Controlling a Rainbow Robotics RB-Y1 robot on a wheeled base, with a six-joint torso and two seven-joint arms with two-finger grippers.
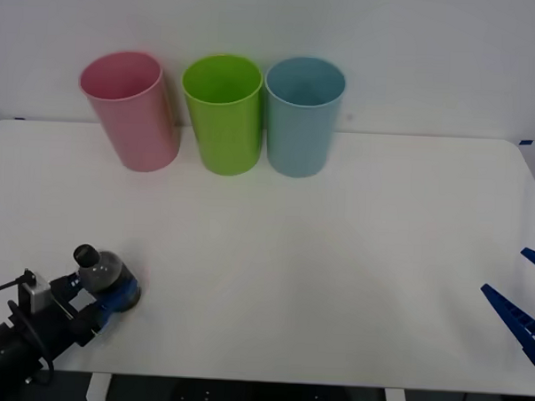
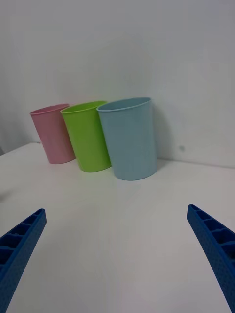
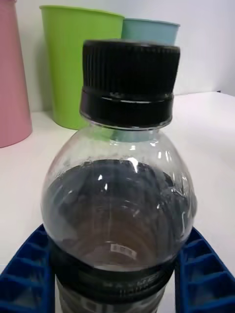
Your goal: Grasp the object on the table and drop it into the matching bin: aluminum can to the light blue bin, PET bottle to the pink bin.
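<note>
The PET bottle [image 1: 100,270], small and clear with a dark body and a black cap, stands upright near the front left corner of the white table [image 1: 336,257]. My left gripper [image 1: 119,293] holds it low on the body; in the left wrist view the bottle [image 3: 120,195] sits between the blue fingers [image 3: 29,274], which press both its sides. The pink bin [image 1: 134,115] stands at the back left, and the light blue bin [image 1: 302,118] at the back middle. My right gripper [image 1: 520,309] waits open at the table's right edge, nothing between its fingers [image 2: 19,244].
A lime green bin [image 1: 222,114] stands between the pink and light blue bins, all three close together in a row along the far edge by the wall. From the right wrist the same row shows: pink bin [image 2: 53,134], green bin [image 2: 88,137], light blue bin [image 2: 129,139].
</note>
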